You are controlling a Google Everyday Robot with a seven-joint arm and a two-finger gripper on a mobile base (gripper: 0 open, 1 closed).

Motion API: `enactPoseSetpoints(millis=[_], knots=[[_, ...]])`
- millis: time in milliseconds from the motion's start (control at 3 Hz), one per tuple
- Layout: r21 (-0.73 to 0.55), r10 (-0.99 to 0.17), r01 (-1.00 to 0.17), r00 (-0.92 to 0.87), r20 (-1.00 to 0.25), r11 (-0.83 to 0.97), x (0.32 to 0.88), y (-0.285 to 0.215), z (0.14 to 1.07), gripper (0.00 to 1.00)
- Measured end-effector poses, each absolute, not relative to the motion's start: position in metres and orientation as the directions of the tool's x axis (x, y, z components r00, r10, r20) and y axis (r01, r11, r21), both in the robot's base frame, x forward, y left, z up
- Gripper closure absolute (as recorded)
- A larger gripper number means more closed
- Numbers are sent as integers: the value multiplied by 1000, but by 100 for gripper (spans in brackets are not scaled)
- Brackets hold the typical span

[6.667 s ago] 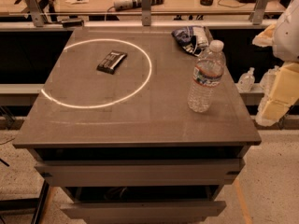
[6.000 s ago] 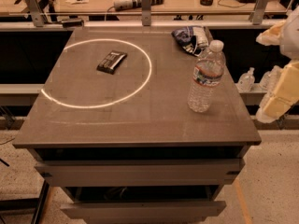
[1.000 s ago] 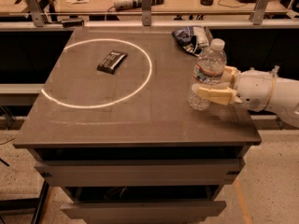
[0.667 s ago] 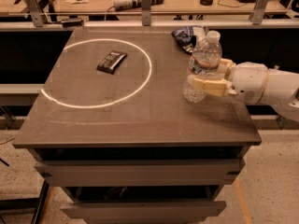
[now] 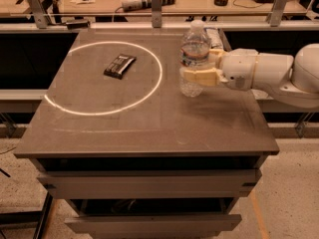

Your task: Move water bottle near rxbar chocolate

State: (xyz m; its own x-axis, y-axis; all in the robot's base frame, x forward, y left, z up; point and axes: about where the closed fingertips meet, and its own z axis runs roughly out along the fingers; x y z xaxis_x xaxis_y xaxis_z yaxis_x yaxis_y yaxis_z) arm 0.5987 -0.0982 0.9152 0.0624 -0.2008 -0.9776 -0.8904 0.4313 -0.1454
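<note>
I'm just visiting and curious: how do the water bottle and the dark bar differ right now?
The water bottle stands upright and tall; the rxbar chocolate lies flat and low. The bottle is clear, the bar dark and opaque. The robot's hand, reaching in from the right, grips the bottle; nothing touches the bar, which lies inside the white circle. Both are over the same table.

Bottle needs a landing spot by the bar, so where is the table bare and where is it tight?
Bare: inside the ring between the bar and the bottle, and the front strip of the table below the ring. Tight: the back right, where the gripper is shut on the bottle just outside the ring.
</note>
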Motion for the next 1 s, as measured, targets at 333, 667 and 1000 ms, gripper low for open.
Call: enactPoseSetpoints(millis=[333,667,1000], knots=[[-158,-232,-888,60,-971,431,629,-78,915,100],[-174,-239,-875,69,-968,452,663,-62,923,100],[-175,-240,-861,64,-969,478,688,-48,928,100]])
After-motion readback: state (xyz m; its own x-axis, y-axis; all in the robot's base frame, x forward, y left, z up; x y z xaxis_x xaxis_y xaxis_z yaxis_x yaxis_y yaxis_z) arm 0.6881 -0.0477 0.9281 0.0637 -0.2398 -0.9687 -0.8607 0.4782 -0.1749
